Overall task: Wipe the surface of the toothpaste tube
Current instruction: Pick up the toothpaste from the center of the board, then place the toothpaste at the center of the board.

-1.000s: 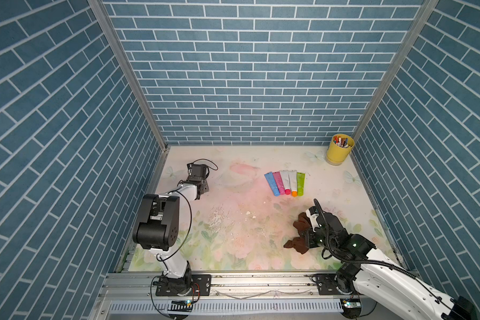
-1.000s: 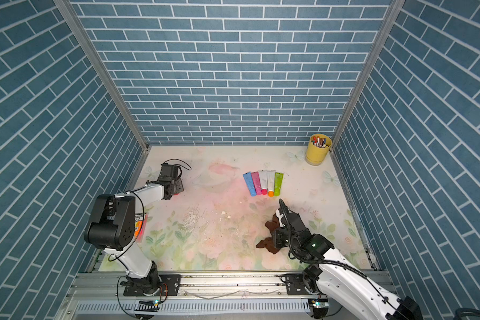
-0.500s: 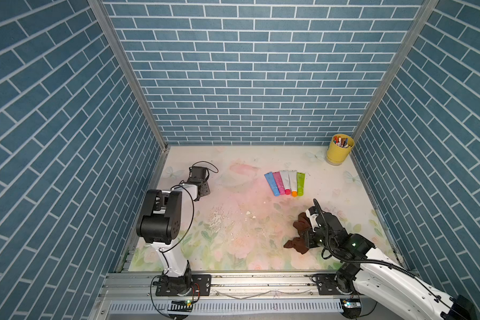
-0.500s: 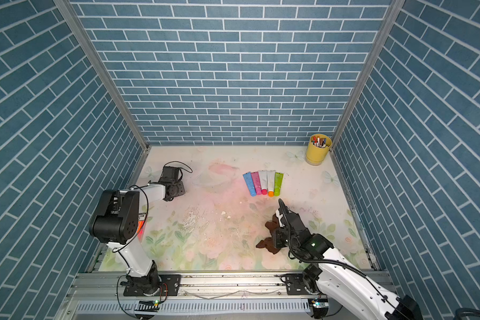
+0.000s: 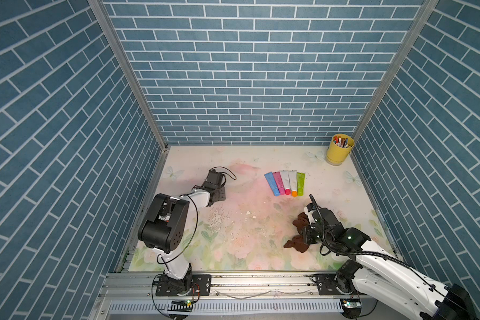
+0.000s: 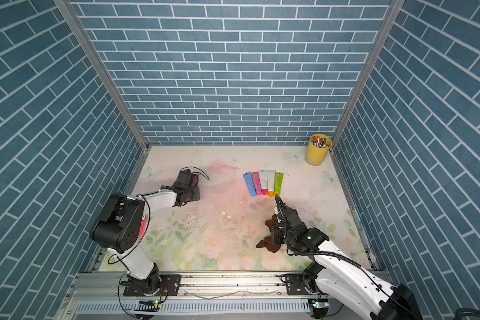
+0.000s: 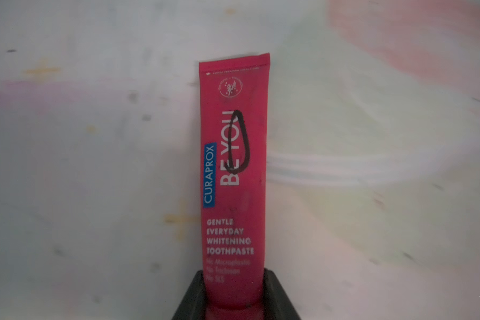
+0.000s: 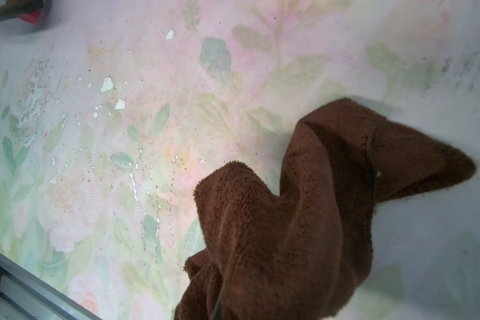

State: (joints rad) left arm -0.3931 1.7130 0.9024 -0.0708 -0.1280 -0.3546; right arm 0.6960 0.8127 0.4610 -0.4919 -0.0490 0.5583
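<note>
Walls [image 5: 247,83]: blue brick tile on three sides.
Worktop [image 5: 233,249]: pale floral print, scuffed near the middle.
Left claw [image 7: 233,277]: closed narrow on the cap end of the red toothpaste tube [image 7: 233,194], at the worktop's left side.
Tube face: black pen loop [image 7: 247,151] over white lettering.
Right claw [image 5: 306,234]: clamped on a bunched brown cloth [image 8: 302,207], well apart from that tube.
Far side: five coloured tubes [image 5: 284,182] in a row; yellow cup [image 5: 339,152] in the corner.
</note>
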